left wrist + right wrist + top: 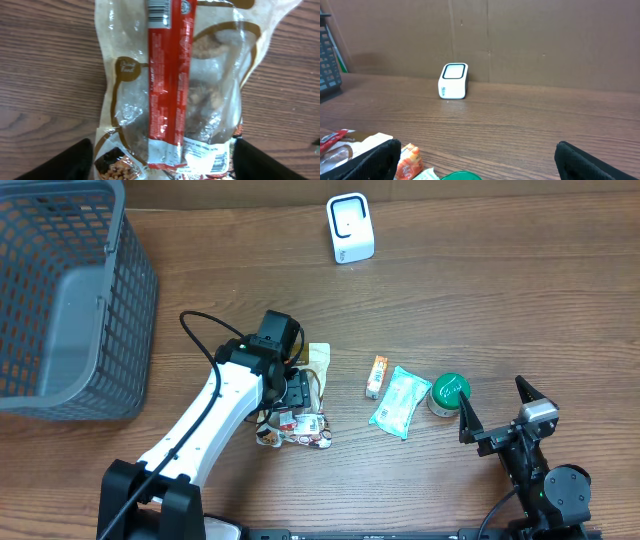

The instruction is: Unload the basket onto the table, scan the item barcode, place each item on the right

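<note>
A clear snack bag with brown trim and a long red packet on top lies flat on the wood table, a barcode showing at each end. My left gripper is open right above it, its black fingers wide apart on either side of the bag's near end. In the overhead view the left gripper covers the bag's middle, and the ends of the bag stick out. The white barcode scanner stands at the back, also in the right wrist view as the scanner. My right gripper is open and empty at the front right.
A grey mesh basket fills the back left. Between the arms lie an orange packet, a teal pouch and a green-lidded tub. A cardboard wall stands behind the scanner.
</note>
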Action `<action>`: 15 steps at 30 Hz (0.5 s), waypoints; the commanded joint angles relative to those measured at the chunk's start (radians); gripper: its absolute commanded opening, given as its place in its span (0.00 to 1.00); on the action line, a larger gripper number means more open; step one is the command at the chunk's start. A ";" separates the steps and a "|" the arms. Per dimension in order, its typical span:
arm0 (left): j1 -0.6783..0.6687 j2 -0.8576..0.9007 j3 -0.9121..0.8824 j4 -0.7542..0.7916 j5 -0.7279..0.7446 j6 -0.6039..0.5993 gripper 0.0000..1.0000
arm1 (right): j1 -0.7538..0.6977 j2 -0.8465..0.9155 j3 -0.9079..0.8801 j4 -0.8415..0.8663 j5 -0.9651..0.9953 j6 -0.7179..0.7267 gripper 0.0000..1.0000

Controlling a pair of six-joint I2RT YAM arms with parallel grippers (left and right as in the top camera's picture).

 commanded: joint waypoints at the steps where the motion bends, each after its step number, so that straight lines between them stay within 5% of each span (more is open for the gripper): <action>1: 0.060 -0.002 0.059 0.000 -0.021 -0.003 0.84 | -0.002 -0.006 -0.010 0.003 0.008 -0.002 1.00; 9: 0.276 -0.003 0.116 -0.016 -0.021 0.063 1.00 | -0.002 -0.006 -0.010 0.003 0.008 -0.002 1.00; 15: 0.352 -0.002 0.116 0.013 -0.055 0.061 1.00 | -0.002 -0.006 -0.010 0.003 0.008 -0.002 1.00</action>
